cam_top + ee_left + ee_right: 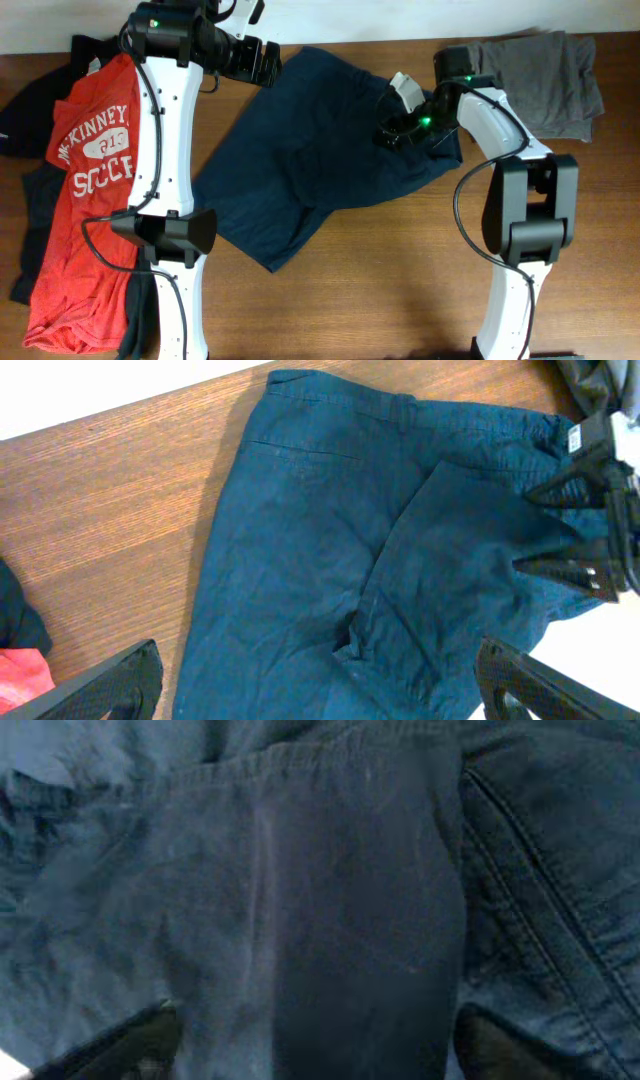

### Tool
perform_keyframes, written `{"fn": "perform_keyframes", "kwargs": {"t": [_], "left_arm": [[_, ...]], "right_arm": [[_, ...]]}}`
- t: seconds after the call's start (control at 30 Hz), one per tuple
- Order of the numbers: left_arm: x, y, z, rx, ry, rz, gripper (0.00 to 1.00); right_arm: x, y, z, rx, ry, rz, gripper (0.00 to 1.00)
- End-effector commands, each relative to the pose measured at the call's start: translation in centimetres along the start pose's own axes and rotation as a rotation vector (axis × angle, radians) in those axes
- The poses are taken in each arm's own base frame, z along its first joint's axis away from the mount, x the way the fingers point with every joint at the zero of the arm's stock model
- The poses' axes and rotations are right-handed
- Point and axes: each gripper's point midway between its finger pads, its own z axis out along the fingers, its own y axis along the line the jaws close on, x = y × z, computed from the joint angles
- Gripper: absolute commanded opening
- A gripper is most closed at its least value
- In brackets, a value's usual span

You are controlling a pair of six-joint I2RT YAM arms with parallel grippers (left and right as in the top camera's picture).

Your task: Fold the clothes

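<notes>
Flanking navy shorts (300, 160): red T-shirt (85, 200) (arm (165, 120) overhead), grey garment (545, 70).

Navy shorts (300, 170), red T-shirt (90, 235) with white lettering, grey garment (545, 70), brown wood-grain table (380, 300)

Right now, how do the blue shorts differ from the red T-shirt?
The shorts are plain dark navy; the T-shirt is red with white lettering. The shorts lie mid-table with the right gripper low over them; the T-shirt lies at the robot's left with no gripper on it. Both lie spread out, not neatly folded.
</notes>
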Motion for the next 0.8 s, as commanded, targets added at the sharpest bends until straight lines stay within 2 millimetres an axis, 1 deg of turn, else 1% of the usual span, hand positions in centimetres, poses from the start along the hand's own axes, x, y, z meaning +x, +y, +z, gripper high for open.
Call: {"fn": "perform_keyframes", "kwargs": {"t": [0.0,0.03,0.1,0.13,0.17,0.2,0.23,0.3,0.33,0.37,0.47,0.5,0.6,0.63,0.7,0.77], "left_arm": [[-0.4,0.0,-1.1,-0.014,-0.024,0.025,0.99],[-0.5,0.0,-1.1,-0.015,-0.026,0.026,0.99],[-0.6,0.1,-1.1,-0.019,-0.031,0.027,0.99],[-0.7,0.2,-1.1,-0.028,-0.036,0.028,0.99],[-0.8,0.5,-1.1,-0.043,-0.037,0.029,0.99],[-0.8,0.6,-1.1,-0.048,-0.038,0.029,0.99],[-0.8,0.7,-1.1,-0.056,-0.04,0.03,0.99],[-0.9,0.9,-1.1,-0.063,-0.044,0.03,0.99],[-1.0,0.8,-1.1,-0.063,-0.047,0.031,0.99],[-1.0,0.8,-1.1,-0.063,-0.048,0.031,0.99],[-0.9,0.8,-1.1,-0.062,-0.042,0.029,0.99],[-0.9,0.8,-1.1,-0.061,-0.04,0.029,0.99],[-0.9,0.8,-1.1,-0.062,-0.041,0.029,0.99],[-0.9,0.9,-1.1,-0.063,-0.043,0.03,0.99],[-1.0,0.9,-1.1,-0.063,-0.047,0.031,0.99],[-1.1,1.2,-1.2,-0.067,-0.051,0.027,0.99]], "right_arm": [[-0.8,0.2,0.2,-0.001,-0.019,0.074,0.54],[-0.8,0.3,0.2,-0.007,-0.018,0.102,0.38],[-0.7,0.5,0.0,-0.011,-0.01,0.143,0.3],[-0.6,0.9,-0.4,-0.023,0.003,0.158,0.23],[-0.6,1.2,-0.8,-0.028,0.013,0.166,0.12],[-0.6,1.7,-1.4,-0.033,0.027,0.175,0.06],[-0.7,2.2,-2.1,-0.038,0.041,0.185,0.04],[-0.7,3.7,-4.2,-0.054,0.08,0.208,0.04],[-0.5,4.8,-5.6,-0.064,0.107,0.227,0.04],[-0.3,5.6,-6.4,-0.076,0.127,0.24,0.04],[0.8,8.4,-7.9,-0.111,0.186,0.222,0.04],[1.5,10.1,-8.4,-0.131,0.229,0.206,0.04],[2.8,12.9,-8.6,-0.149,0.319,0.181,0.04],[3.3,14.2,-8.3,-0.155,0.362,0.151,0.04],[4.2,15.7,-7.6,-0.135,0.432,0.106,0.04],[6.0,17.8,-6.4,-0.099,0.545,0.036,0.04]]}}
